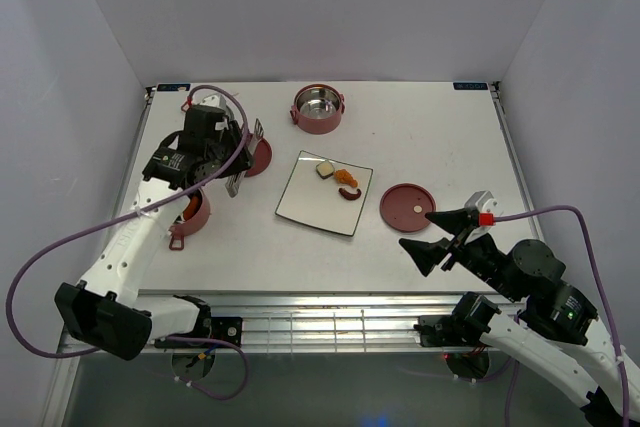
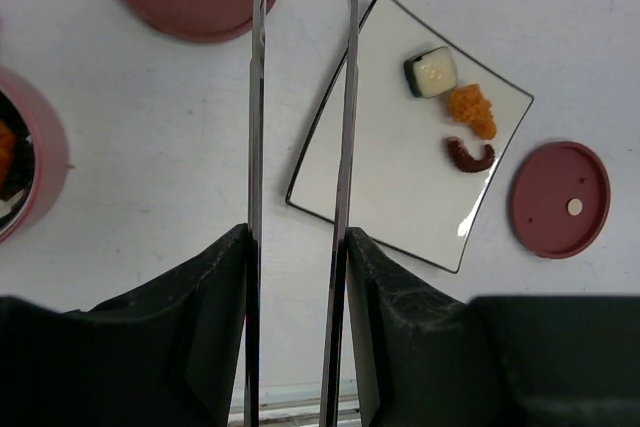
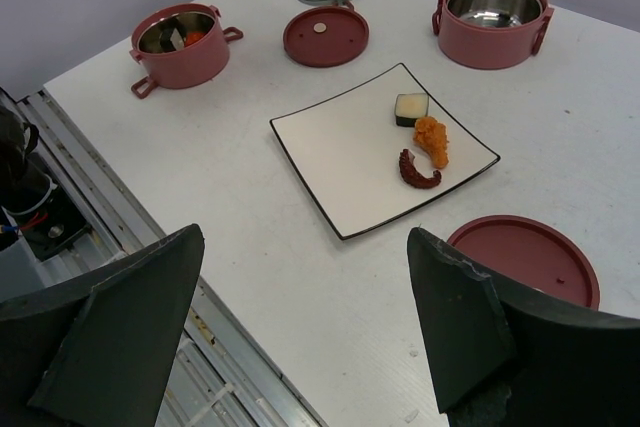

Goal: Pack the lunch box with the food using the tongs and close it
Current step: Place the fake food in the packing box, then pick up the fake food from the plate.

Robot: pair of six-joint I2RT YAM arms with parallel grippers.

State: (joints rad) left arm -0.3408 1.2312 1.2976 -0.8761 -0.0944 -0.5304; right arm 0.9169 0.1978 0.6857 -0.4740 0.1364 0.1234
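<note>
Left wrist view shows us the tongs [image 2: 256, 127] clamped in the left gripper [image 2: 298, 237], arms half open and nearly parallel; their tips run out of frame, so we cannot tell what they hold. Three food pieces [image 2: 470, 112] lie on the plate [image 2: 390, 197]. One bowl [image 3: 180, 67] holds food; the other bowl [image 3: 495, 44] shows bare steel. The right gripper [image 3: 305, 237] gapes wide, empty.

A white table [image 1: 250, 257] stands enclosed by plain pale grey-lavender walls [image 1: 320, 7], evenly lit.
</note>
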